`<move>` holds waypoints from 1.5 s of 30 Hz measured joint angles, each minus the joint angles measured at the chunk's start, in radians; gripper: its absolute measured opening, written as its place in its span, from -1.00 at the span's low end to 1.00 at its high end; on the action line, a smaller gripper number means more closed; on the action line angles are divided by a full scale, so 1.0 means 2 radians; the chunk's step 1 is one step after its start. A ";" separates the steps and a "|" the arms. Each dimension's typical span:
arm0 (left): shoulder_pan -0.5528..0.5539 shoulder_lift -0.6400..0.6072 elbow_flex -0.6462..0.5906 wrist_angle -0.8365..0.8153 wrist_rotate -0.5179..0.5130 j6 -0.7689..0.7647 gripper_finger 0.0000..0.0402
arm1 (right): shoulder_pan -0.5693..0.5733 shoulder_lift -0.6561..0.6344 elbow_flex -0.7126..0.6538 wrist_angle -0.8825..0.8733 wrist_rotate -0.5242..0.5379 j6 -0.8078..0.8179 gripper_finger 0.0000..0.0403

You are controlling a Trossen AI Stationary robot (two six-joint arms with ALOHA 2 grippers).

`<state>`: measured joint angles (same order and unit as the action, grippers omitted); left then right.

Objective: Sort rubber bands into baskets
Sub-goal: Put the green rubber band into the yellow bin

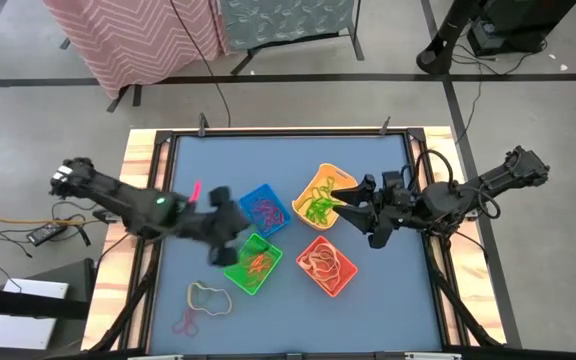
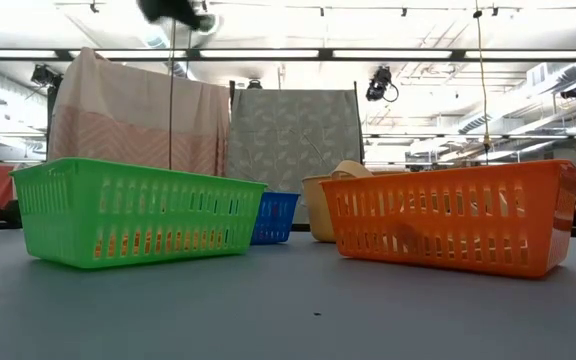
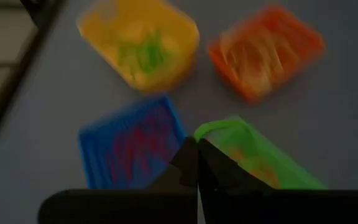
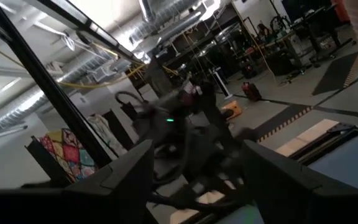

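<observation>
Four baskets stand on the blue table top: blue (image 1: 265,210), yellow (image 1: 320,197), green (image 1: 253,262) and orange (image 1: 325,264). Each holds rubber bands. A yellow band (image 1: 209,297) and a pink band (image 1: 186,322) lie loose on the table near its front left. My left gripper (image 1: 230,236) hovers over the gap between the blue and green baskets. Its fingers (image 3: 196,167) are shut, and no band shows between them. My right gripper (image 1: 352,206) is open and empty, raised beside the yellow basket's right rim; its wrist view (image 4: 194,186) looks out into the room.
In the low view the green basket (image 2: 138,212) stands left and the orange one (image 2: 453,215) right, with the blue (image 2: 274,217) and yellow (image 2: 330,205) behind them. A raised wooden frame (image 1: 148,150) borders the table. Bare table lies along the far edge and at the right front.
</observation>
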<state>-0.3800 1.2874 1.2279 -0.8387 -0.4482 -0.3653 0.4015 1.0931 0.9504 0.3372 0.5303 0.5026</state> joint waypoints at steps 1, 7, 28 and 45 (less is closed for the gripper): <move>0.020 0.010 -0.002 0.036 0.001 0.019 -1.00 | 0.000 0.000 0.000 0.005 0.000 0.000 0.25; 0.116 0.121 -0.004 0.255 0.035 0.101 -1.00 | 0.000 0.000 0.000 0.034 0.000 0.000 0.25; 0.203 0.336 0.121 0.320 0.070 0.143 -0.42 | 0.001 0.000 0.000 0.053 0.000 -0.004 0.25; 0.149 0.289 0.189 -0.002 0.207 0.130 0.33 | 0.001 0.000 0.000 0.023 0.000 -0.018 0.25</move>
<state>-0.0820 1.8650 1.6056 -0.8423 -0.0349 -0.1055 0.4034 1.0931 0.9501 0.3840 0.5301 0.4675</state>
